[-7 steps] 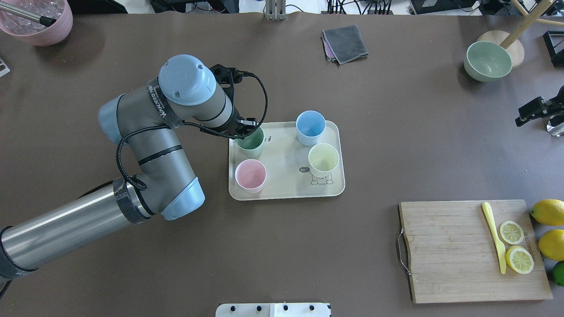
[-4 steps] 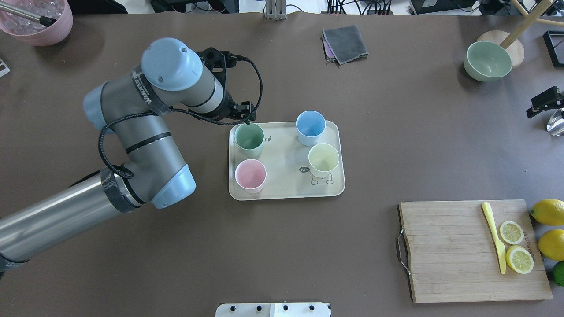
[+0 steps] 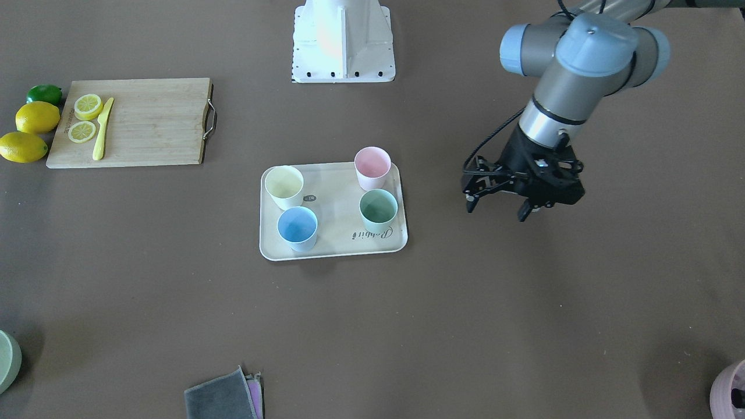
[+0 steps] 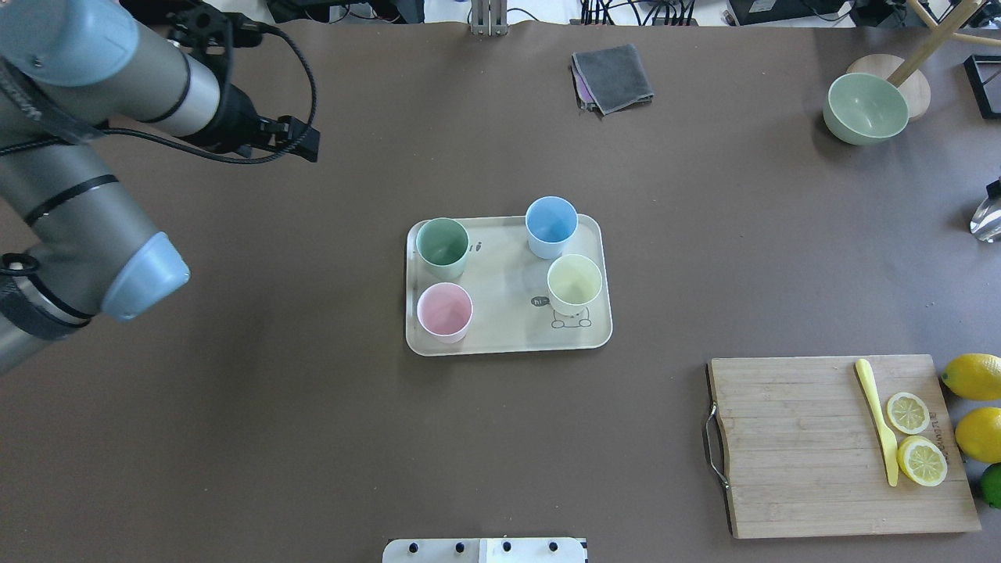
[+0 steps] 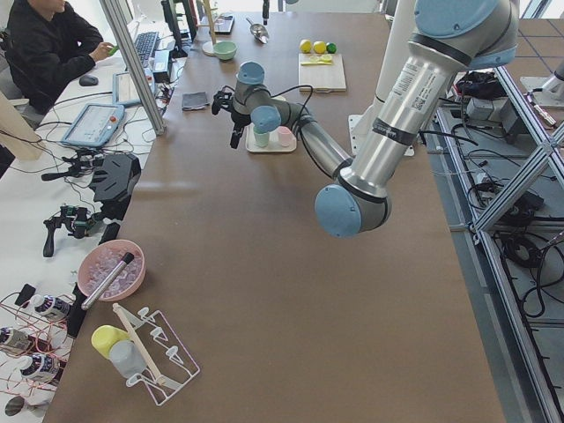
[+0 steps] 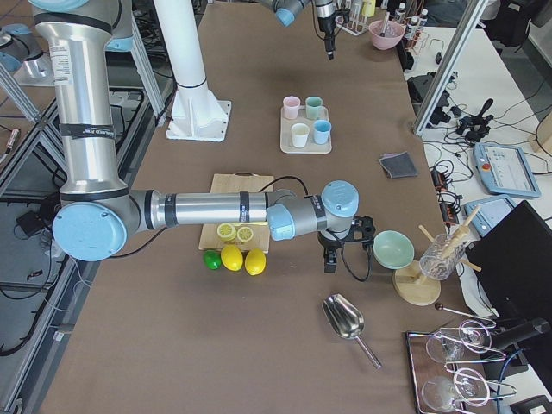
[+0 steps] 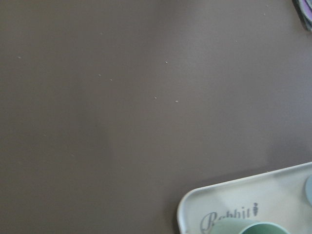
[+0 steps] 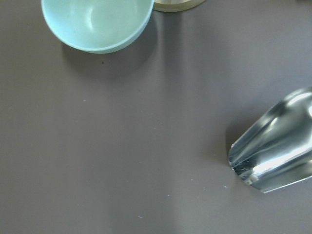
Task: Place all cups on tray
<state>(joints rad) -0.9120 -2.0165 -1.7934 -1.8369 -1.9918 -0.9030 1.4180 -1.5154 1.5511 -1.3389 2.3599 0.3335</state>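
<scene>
The cream tray holds all four cups upright: mint green, light blue, pale yellow and pink. They also show in the front-facing view: green, blue, yellow and pink on the tray. My left gripper is open and empty above bare table, well off the tray's green-cup side. The left wrist view shows mostly bare table, with a tray corner, parts of the green and blue cups and the cloth's edge. My right gripper is far off by the green bowl; it is open and empty.
A pale green bowl and a metal scoop lie at the far right. A wooden cutting board with lemon slices and a yellow knife is at the near right. A grey cloth lies at the back.
My left gripper has let go of the mint green cup and drawn back far to the left. The cup stays on the tray. My right gripper has slid out past the right edge.
</scene>
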